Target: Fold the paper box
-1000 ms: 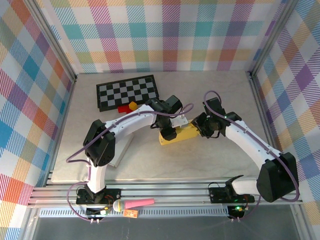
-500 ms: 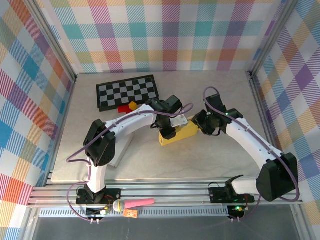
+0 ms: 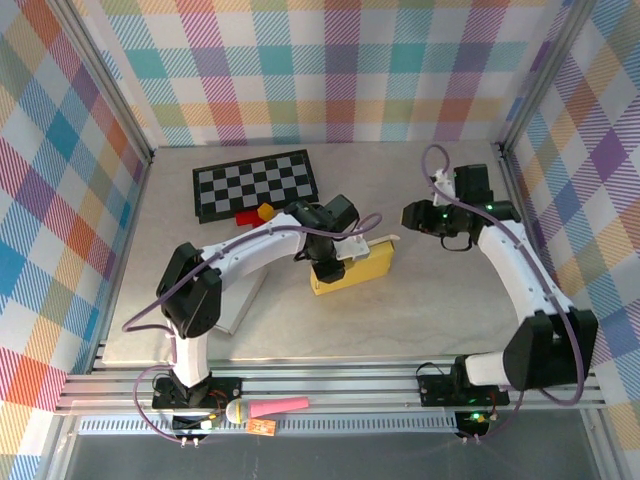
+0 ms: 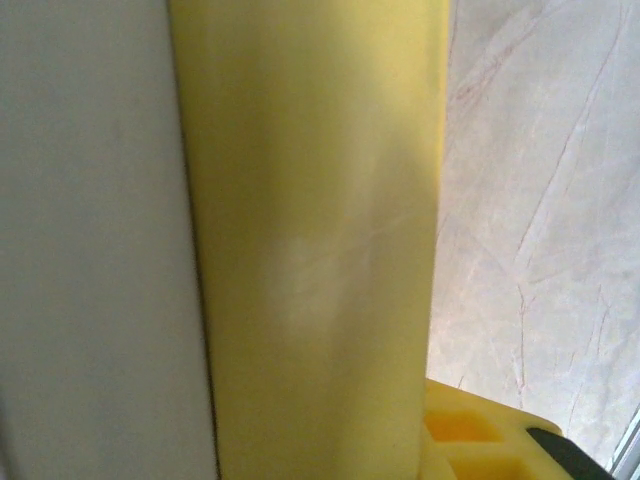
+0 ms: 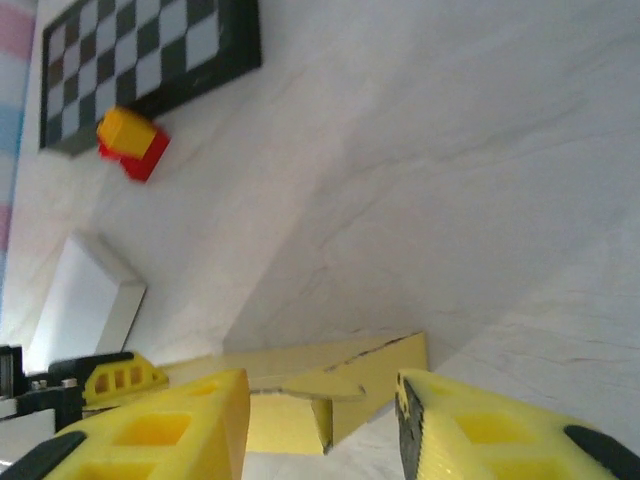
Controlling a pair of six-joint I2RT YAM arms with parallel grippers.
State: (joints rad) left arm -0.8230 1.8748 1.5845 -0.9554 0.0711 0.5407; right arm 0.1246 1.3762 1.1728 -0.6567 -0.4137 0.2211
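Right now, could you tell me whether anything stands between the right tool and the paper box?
Nothing visible does: only bare table lies between the right tool and the paper box. The left tool is at the box's left end, off that line.

Your left arm (image 3: pixel 250 243) stretches forward and to the right, elbow low. Its wrist is turned down, so the left gripper (image 3: pixel 335 263) points downward near the middle of the workspace. Its jaws are partly open, with the paper box between them. Your right arm (image 3: pixel 525 275) arches forward and bends inward, with the right gripper (image 3: pixel 412 216) raised and facing left. Its fingers (image 5: pixel 170 430) are spread apart with nothing between them.
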